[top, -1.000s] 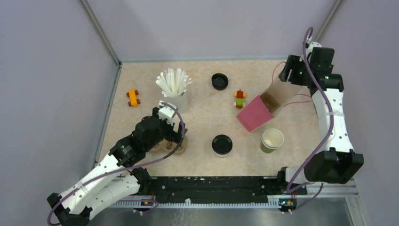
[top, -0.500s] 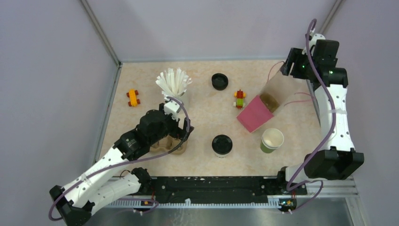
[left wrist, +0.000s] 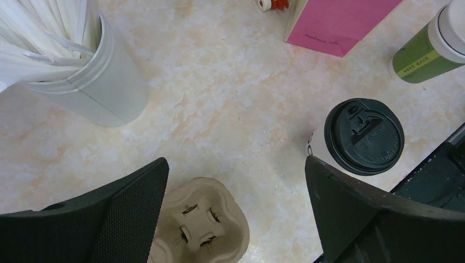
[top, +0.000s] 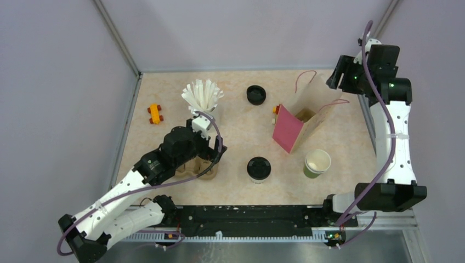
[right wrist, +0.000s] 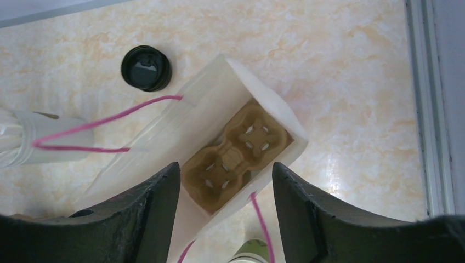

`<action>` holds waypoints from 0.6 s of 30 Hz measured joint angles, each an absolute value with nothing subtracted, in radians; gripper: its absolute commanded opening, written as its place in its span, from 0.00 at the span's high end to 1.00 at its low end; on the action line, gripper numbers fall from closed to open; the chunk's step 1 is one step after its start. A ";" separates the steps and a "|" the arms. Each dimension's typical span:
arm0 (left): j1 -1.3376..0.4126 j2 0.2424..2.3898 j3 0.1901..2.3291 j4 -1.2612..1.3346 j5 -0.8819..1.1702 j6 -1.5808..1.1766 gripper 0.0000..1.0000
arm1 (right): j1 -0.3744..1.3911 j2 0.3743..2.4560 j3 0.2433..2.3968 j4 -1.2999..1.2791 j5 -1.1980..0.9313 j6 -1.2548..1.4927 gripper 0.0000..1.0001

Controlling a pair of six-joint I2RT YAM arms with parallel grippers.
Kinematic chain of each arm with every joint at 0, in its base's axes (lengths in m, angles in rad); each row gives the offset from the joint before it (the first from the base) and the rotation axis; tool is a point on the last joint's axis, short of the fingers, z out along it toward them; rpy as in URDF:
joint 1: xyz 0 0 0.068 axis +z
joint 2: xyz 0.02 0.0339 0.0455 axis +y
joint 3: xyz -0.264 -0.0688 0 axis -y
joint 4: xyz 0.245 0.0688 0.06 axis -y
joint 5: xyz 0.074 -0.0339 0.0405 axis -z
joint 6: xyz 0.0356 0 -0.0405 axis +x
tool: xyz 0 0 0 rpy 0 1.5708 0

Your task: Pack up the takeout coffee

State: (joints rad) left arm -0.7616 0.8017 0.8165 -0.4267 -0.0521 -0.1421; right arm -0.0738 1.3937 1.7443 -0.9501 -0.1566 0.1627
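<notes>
The takeout coffee (top: 258,168), a pale cup with a black lid, stands at the near middle of the table; it also shows in the left wrist view (left wrist: 362,137). My left gripper (top: 211,159) is open and empty, hovering over a brown paper cup carrier (left wrist: 200,227), with the coffee just right of its right finger. The pink paper bag (top: 296,118) stands upright and open, with a second brown carrier (right wrist: 236,153) inside it. My right gripper (right wrist: 226,219) is open and empty, high above the bag's mouth.
A green-sided cup (top: 317,163) stands right of the coffee. A white cup of straws (top: 203,101) is beyond my left gripper. A loose black lid (top: 255,94) lies at the back. An orange toy (top: 155,114) and a red-yellow toy (top: 276,109) lie on the table.
The pink bag still stands upright and open. My right gripper rose slightly. My left gripper shifted a little right over the carrier.
</notes>
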 measured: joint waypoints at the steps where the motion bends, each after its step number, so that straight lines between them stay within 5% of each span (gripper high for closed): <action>1: -0.762 0.804 0.817 -0.427 -0.059 -0.142 0.01 | -0.064 1.385 1.748 -0.960 -0.155 0.165 0.39; 10: -0.762 0.823 0.816 -0.416 -0.067 -0.139 0.01 | 0.153 1.172 1.676 -0.928 -0.135 0.196 0.31; 18: -0.761 0.841 0.827 -0.395 -0.059 -0.181 0.01 | 0.168 1.055 1.509 -0.815 -0.131 0.197 0.32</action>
State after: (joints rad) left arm -0.7612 0.8413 0.8272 -0.3946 -0.0589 -0.1810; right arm 0.1680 1.0550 1.5093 -0.8150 -0.1314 0.1967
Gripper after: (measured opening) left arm 0.987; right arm 0.692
